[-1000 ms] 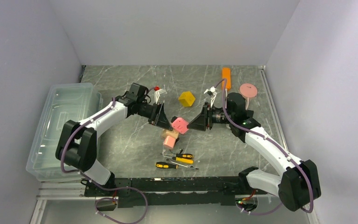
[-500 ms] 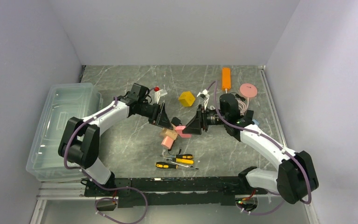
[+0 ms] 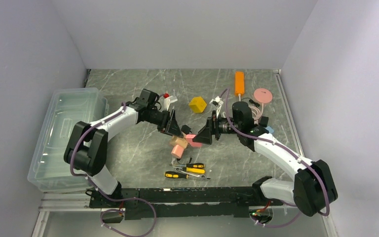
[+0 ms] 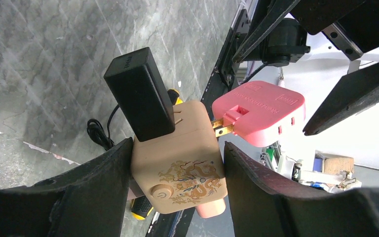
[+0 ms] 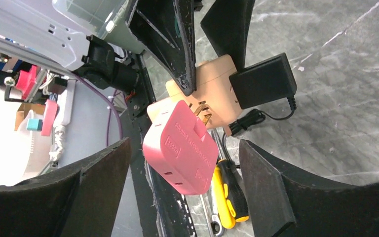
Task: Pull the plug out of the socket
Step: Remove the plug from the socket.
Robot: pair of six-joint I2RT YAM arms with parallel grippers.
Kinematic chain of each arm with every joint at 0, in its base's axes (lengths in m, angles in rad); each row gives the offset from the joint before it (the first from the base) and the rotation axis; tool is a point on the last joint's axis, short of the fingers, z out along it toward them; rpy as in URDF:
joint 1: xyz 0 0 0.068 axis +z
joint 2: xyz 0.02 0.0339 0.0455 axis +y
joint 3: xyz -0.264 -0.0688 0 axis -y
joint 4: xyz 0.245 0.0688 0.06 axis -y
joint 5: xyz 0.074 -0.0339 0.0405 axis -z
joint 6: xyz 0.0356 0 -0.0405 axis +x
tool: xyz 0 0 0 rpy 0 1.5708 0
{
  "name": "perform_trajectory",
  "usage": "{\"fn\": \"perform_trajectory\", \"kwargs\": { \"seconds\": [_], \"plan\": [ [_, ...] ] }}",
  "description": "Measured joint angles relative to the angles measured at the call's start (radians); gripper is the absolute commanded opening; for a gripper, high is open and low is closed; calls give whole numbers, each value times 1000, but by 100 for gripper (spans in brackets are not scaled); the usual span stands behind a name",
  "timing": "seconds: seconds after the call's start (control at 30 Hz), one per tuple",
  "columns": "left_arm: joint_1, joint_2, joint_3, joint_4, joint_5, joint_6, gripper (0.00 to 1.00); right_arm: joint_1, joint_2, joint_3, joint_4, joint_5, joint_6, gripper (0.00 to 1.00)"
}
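Left wrist view: left claw (image 4: 176,148) clamps the beige socket (image 4: 182,173); the pink plug (image 4: 261,111), prongs half out, sits inside the open right claw (image 5: 182,145). Close squarely, pull straight along prongs.

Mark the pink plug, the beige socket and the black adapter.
pink plug (image 4: 264,111): left wrist view, its broad face.
beige socket (image 4: 177,163): left wrist view, its printed front face.
black adapter (image 4: 139,94): left wrist view, mid body.

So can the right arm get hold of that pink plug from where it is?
Probably yes: the right fingers stand open on either side of the pink plug with nothing between, and the left fingers clamp the beige socket.
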Motion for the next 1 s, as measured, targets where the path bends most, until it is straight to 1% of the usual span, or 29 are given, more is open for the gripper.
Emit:
{"fn": "perform_trajectory", "kwargs": {
  "seconds": [0.07,0.13,0.37,0.53,0.7,0.87,0.93,1.0],
  "plan": [
    [0,11,0,-1,-6,-2,0,3,0,-15,2,10,-5,90],
    [3,22,0,-3,-14,-3,0,5,0,-26,3,14,-7,91],
    [19,53,0,-4,-22,-27,0,38,5,-32,-3,65,-39,88],
    [26,56,0,-3,-22,-40,0,77,53,-30,-13,110,-61,81],
    [26,58,0,-3,-22,-44,0,85,86,-26,-16,148,-61,72],
    [26,65,0,-3,-22,-44,0,86,95,-23,-15,174,-61,66],
    [26,67,0,-4,-22,-44,0,86,95,-22,-11,179,-61,61],
    [26,67,0,-4,-22,-44,0,86,95,-22,-6,185,-61,52]
  ]
}}
